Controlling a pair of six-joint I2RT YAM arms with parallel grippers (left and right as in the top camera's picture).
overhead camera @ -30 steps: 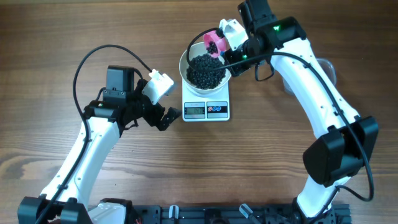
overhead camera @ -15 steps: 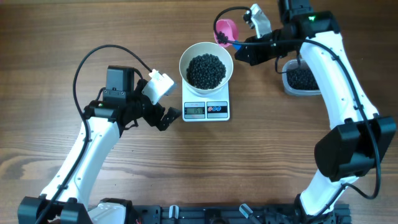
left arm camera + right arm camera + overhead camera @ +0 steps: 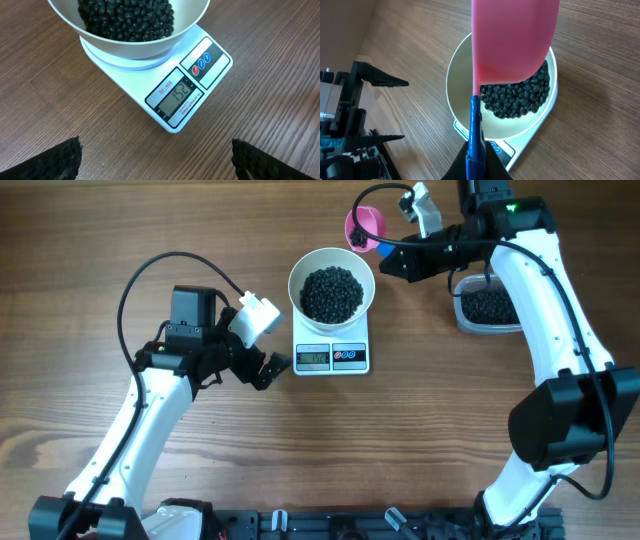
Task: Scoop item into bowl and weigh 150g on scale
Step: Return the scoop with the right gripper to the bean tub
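The white bowl [image 3: 331, 268] stands on the scale [image 3: 332, 356] and holds a heap of black beans [image 3: 331, 292]. In the left wrist view the scale's display [image 3: 176, 95] reads 152. My right gripper [image 3: 398, 255] is shut on the blue handle of a pink scoop [image 3: 364, 226], which hangs just beyond the bowl's back right rim. In the right wrist view the scoop [image 3: 515, 40] fills the top, above the bowl [image 3: 451, 85] and the beans [image 3: 520, 97]. My left gripper [image 3: 268, 368] stays open and holds nothing, just left of the scale's display end.
A clear plastic tub [image 3: 489, 306] with more black beans sits to the right of the scale, under my right arm. The rest of what shows is bare wooden table [image 3: 150, 220].
My right gripper has carried the pink scoop from over the bowl's back rim up and to the right, off the bowl. The left arm has not moved.
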